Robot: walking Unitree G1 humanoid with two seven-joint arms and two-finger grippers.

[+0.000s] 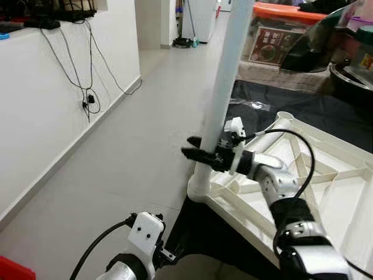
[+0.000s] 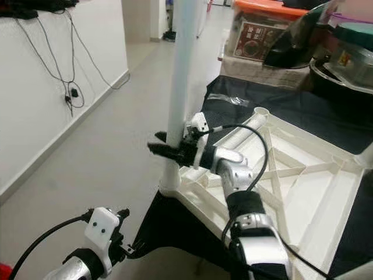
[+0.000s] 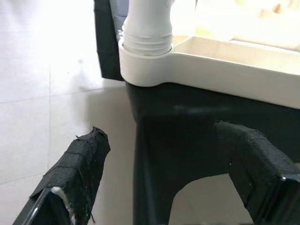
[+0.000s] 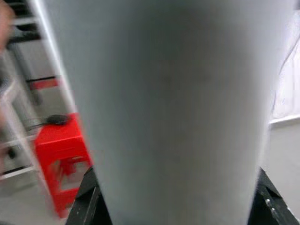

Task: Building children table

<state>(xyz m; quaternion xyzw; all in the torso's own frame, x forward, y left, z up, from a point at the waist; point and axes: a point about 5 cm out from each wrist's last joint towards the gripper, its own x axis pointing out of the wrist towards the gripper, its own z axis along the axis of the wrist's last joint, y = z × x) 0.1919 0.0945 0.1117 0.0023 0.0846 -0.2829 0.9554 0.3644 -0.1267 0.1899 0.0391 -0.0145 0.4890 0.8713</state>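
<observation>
White table leg [image 1: 224,81]: light, stiff, smooth plastic tube, upright in tabletop [image 1: 326,192] corner socket. Right pincer [image 1: 201,154] clamps it low; left pincer [image 3: 164,154] wide, idle.

Table leg [image 1: 228,70] top and tabletop [image 1: 326,192] far side cropped

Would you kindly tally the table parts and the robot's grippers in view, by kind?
Upside-down white plastic table top: 1
Upright white plastic table leg: 1
White plastic table leg lying in the table top: 1
Black two-fingered grippers: 2, right gripper around the leg, left gripper open below
Total: at least 5
</observation>
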